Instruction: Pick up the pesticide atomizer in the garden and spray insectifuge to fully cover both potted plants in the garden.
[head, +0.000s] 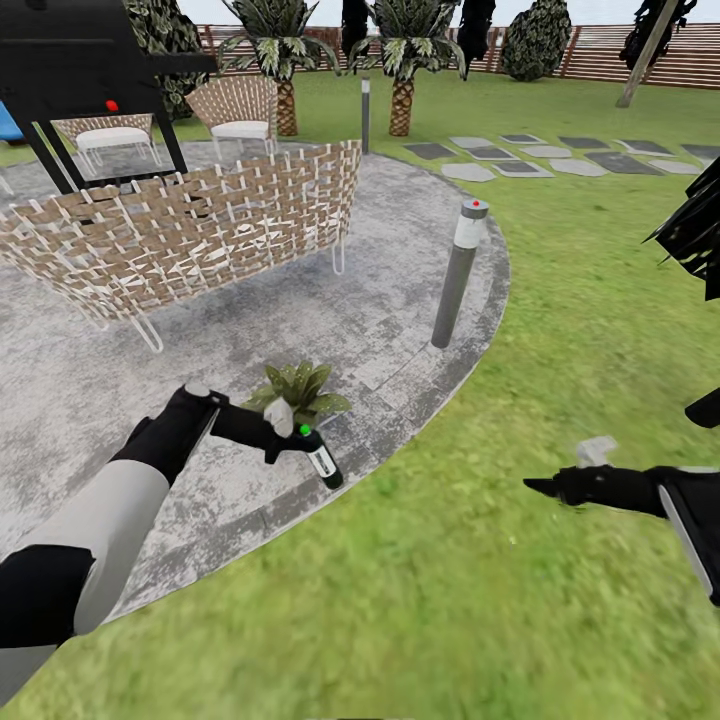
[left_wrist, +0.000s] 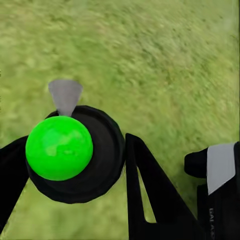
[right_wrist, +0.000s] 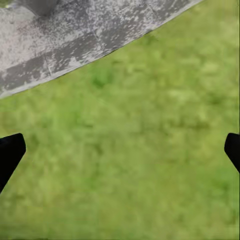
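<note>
Nearest, lawn fills the foreground. Right claw hangs over the grass, fingers spread wide apart, nothing held. Left claw is clamped on the spray bottle, bottle tilted, base pointing down toward the patio edge, black top at the claw. Left wrist view: bottle top with a green ball marker, grey nozzle sticking out over grass. Bottle likely light, rigid plastic, smooth and a bit slippery; best hold looks like the neck just under the head, keeps the nozzle free. Just behind it, one potted plant on the patio. Farther: grey lamp post, woven sofa, chairs, palms, fence.
</note>
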